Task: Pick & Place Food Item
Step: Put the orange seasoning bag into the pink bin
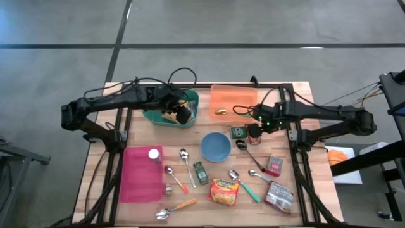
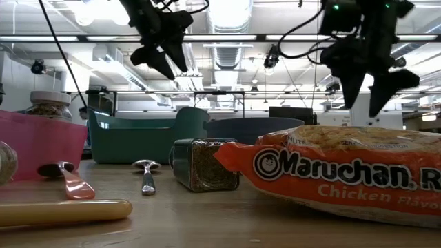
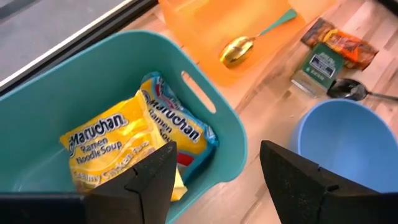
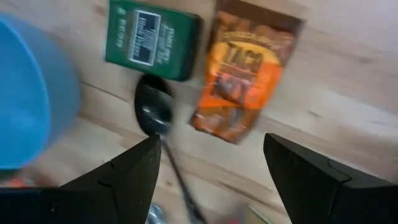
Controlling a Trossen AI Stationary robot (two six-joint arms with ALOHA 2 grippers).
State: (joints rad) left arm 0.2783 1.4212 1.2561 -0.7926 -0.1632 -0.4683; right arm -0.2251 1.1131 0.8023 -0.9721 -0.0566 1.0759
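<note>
The right pincer [image 4: 208, 180] hangs released and empty above the taco seasoning packet [image 4: 244, 79], which lies flat on the worktop [image 4: 348, 93] beside a green box [image 4: 151, 38] and black spoon [image 4: 154, 112]. It should straddle the packet's narrow width, clear of the spoon, before clenching. The left pincer [image 3: 214, 180], also released, waits over the teal bin [image 3: 74, 81] of ramen.

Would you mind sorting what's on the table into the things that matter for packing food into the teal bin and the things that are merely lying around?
Job in hand:
- teal bin with two ramen packs
- taco seasoning packet beneath the open right gripper
- open left gripper over the bin

Lying about:
- blue bowl
- black spoon
- orange tray
- pink tray
</note>
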